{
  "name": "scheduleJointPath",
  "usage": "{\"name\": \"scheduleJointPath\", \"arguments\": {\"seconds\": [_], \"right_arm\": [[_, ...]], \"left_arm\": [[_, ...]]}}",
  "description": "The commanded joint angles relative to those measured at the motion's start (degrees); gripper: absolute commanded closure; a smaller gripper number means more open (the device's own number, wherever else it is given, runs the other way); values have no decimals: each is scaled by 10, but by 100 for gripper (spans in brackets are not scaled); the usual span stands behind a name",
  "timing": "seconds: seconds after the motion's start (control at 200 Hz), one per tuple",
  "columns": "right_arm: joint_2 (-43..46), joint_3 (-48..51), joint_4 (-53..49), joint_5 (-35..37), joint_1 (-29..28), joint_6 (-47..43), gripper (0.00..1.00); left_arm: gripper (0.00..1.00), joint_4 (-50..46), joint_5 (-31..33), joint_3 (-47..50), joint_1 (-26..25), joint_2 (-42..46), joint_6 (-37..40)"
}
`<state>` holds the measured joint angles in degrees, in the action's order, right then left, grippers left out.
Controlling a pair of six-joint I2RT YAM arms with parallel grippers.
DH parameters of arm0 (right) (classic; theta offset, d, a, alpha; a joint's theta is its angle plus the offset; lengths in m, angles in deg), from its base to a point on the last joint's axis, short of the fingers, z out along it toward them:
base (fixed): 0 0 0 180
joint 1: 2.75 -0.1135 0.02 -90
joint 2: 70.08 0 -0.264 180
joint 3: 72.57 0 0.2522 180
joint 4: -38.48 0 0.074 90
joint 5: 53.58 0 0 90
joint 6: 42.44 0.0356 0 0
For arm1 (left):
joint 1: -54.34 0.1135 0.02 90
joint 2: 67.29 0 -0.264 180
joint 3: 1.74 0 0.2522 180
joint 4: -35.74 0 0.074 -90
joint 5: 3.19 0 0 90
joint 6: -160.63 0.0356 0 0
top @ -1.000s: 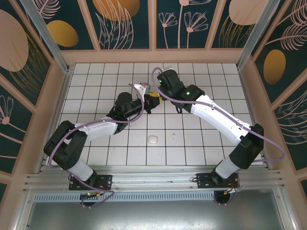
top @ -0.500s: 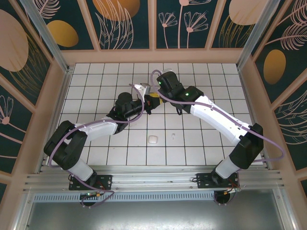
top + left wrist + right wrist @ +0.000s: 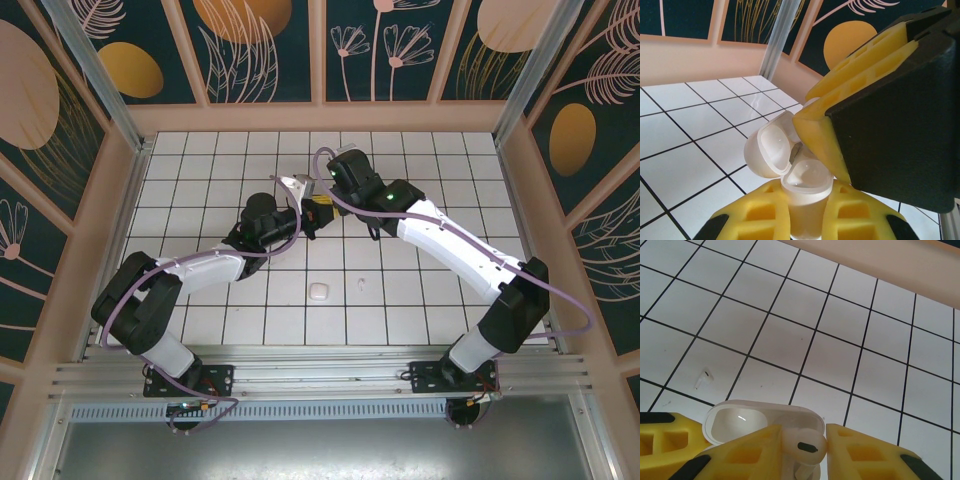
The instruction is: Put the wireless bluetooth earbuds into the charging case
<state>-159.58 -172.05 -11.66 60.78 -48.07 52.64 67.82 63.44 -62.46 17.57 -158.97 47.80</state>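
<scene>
With my left fingers (image 3: 757,216) clamped on the open white plastic charging case (image 3: 807,181) and my right fingers (image 3: 860,450) pinching a tiny white glossy earbud (image 3: 805,444) right at its mouth, I fear a tilted stem could catch the rim and pop loose onto the bench (image 3: 790,340).

White tiles (image 3: 190,180) with dark grout floor the stall; teal wall panels (image 3: 270,60) show golden ovals and pale leaves.
</scene>
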Motion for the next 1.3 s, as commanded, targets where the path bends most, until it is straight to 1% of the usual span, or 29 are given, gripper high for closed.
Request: {"name": "scheduleJointPath", "arguments": {"seconds": [0.0,0.34,0.861,1.296], "right_arm": [[9,16,-44,-23,-13,9,72],[17,29,-52,-27,-19,21,71],[18,22,-40,-84,-20,41,68],[10,8,-48,-110,-20,58,65]], "left_arm": [[100,38,7,-31,0,-2,-3],[100,39,14,-40,0,-3,-1],[100,44,12,-49,0,-8,2],[100,44,16,-48,0,-2,10]]}}
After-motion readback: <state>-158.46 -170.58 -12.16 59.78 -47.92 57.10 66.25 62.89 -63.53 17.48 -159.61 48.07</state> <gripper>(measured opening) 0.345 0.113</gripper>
